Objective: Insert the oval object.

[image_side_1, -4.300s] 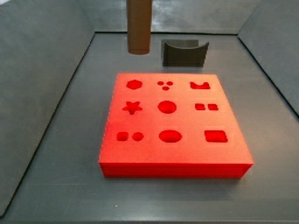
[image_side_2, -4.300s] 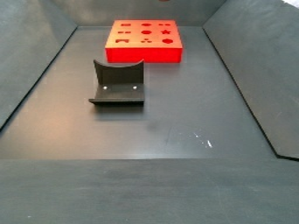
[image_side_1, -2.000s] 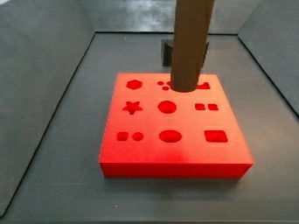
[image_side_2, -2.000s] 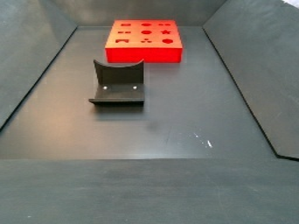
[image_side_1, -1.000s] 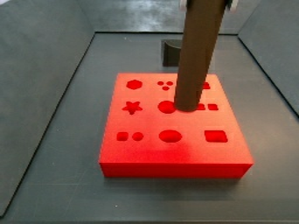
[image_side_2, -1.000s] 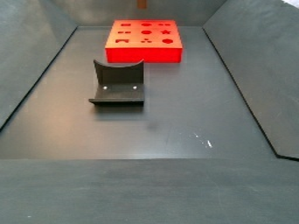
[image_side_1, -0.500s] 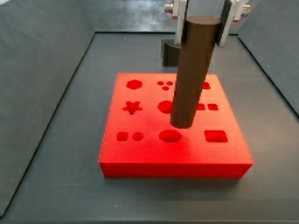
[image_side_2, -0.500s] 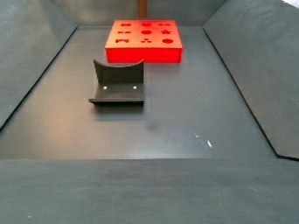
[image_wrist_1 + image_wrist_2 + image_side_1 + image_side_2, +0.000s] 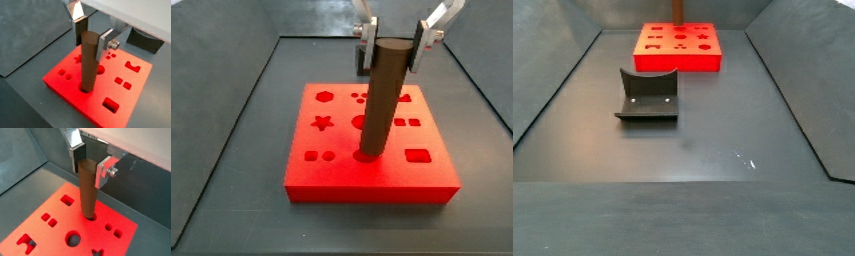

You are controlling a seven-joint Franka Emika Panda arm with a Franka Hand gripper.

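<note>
No brand, label or writing can be read in any view. In a wrist view the end effector [image 9: 91, 36] stands above the red block [image 9: 67, 82], its two flat silver fingers [image 9: 106, 40] clenched on the top of the brown rod [image 9: 88, 62]; the rod stands upright, its long axis vertical, and its lower end is just above the oval hole near the middle of the block's near edge, with a small pair of holes, one square and one round, to one side and a square hole to the other. In a wrist view from the opposite side, the end effector [image 9: 91, 160] again grips the rod [image 9: 87, 190] at its upper end between a dark-padded finger and a silver finger [image 9: 105, 172] with a screw in it, and the rod's foot is just above the block [image 9: 50, 230] at the oval hole. In a side view the end effector [image 9: 398, 38] hangs over the far half of the block [image 9: 372, 180], fingers splayed outward above and closing on the rod's top; the rod [image 9: 380, 100] is vertical with its base just above the oval opening in the near row, between the small square and round holes on the left and the square hole on the right, and the block rests on the dark grey surface [image 9: 225, 200]. In a side view from the far end, the fixture [image 9: 648, 96] stands near the middle of the surface [image 9: 700, 190], well apart from the block [image 9: 679, 48] at the far end; only a thin sliver of the rod [image 9: 680, 8] shows above the block, and the end effector is out of sight there.
</note>
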